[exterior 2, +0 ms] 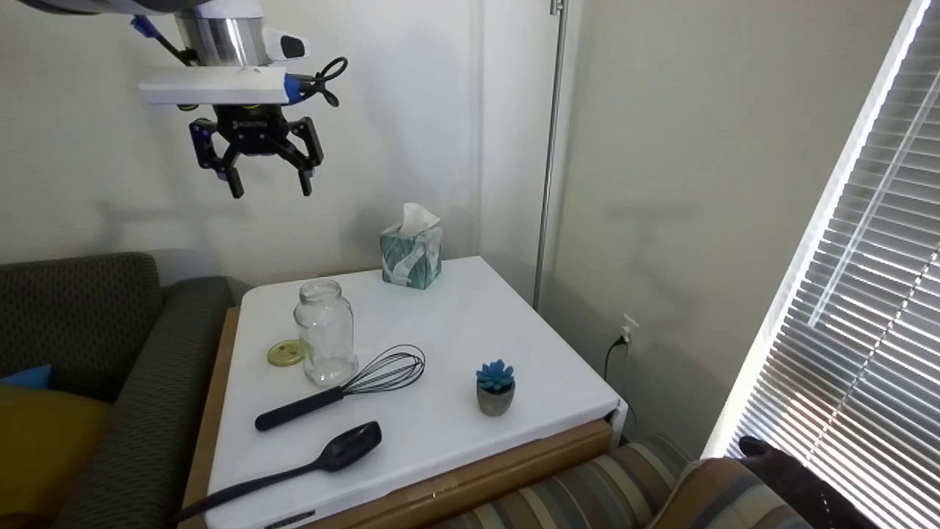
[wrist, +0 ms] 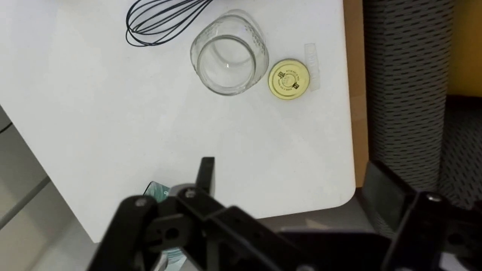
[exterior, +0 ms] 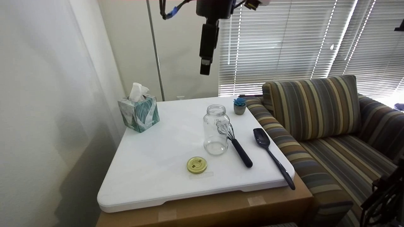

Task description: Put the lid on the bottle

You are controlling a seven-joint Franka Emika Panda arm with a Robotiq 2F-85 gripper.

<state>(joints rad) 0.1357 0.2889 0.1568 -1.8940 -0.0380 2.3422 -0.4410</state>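
The bottle, a clear glass jar (exterior: 216, 134) (exterior 2: 327, 338) (wrist: 227, 64), stands upright on the white table with its mouth uncovered. Flat on the tabletop beside it, apart from the glass, lies the yellow-green lid (exterior: 196, 165) (exterior 2: 286, 353) (wrist: 289, 79). High above the table hangs my gripper (exterior 2: 271, 193) (wrist: 290, 162), its fingers spread wide and nothing between them. In the wrist view both jar and lid appear beyond the fingertips, touched by neither. Seen edge-on in an exterior view, the gripper (exterior: 205, 69) shows only one finger clearly.
A whisk (exterior: 241, 153) (exterior 2: 301, 408) lies close beside the jar, with a black spoon (exterior: 274, 157) (exterior 2: 338, 448) farther out, its handle over the edge. A tissue box (exterior: 146, 113) and a small potted plant (exterior 2: 496, 389) stand on the white table (exterior: 151, 176). A striped armchair (exterior: 312, 107) adjoins it.
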